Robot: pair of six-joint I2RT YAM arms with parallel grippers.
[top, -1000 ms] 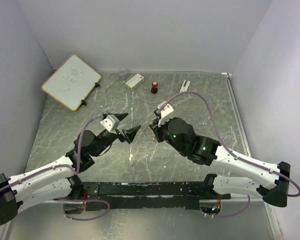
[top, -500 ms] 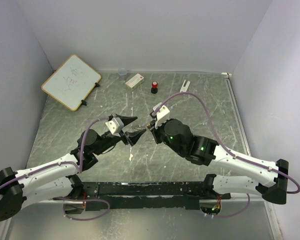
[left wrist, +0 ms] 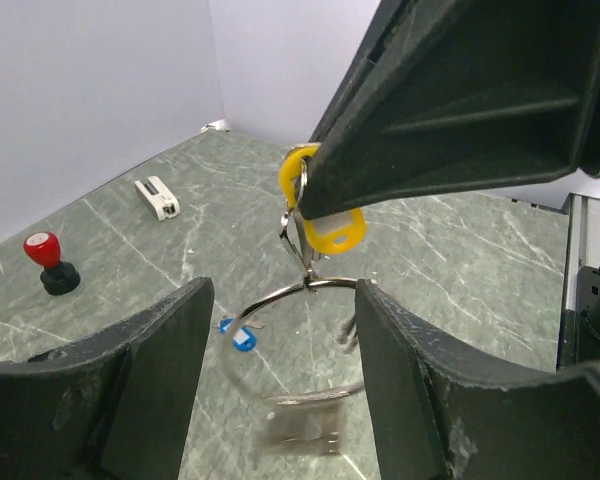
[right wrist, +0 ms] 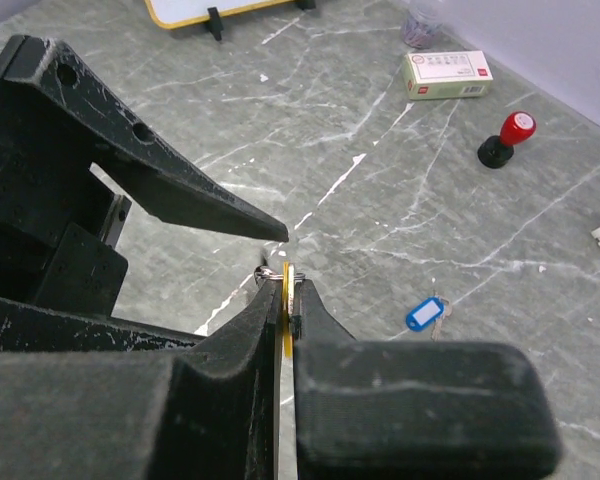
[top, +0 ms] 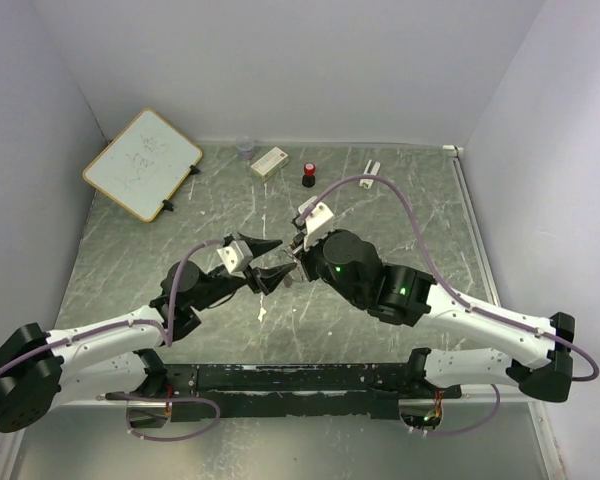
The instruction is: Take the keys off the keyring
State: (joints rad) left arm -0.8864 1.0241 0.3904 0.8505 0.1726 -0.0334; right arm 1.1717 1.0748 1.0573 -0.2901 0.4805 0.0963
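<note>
My right gripper (right wrist: 285, 287) is shut on the orange-yellow key head (left wrist: 325, 226) and holds it above the table; it shows edge-on between the pads (right wrist: 284, 312). The thin silvery keyring (left wrist: 270, 297) hangs below it, with a blurred silvery key (left wrist: 305, 430) on its lower part. My left gripper (left wrist: 280, 325) is open, with its fingers on either side of the hanging ring and not touching it. A blue-headed key (right wrist: 425, 313) lies loose on the table and also shows in the left wrist view (left wrist: 238, 336). In the top view the two grippers meet at mid-table, left (top: 263, 262) and right (top: 298, 260).
At the back of the table stand a whiteboard (top: 142, 163), a clear cup (top: 245, 148), a small white box (top: 269, 161), a red-capped black bottle (top: 308, 176) and a white clip (top: 370, 171). Walls enclose the table on three sides.
My left gripper has moved right, up to the right gripper, so its open fingers now flank the hanging ring. My right gripper has shifted slightly left, still holding the yellow key head.
</note>
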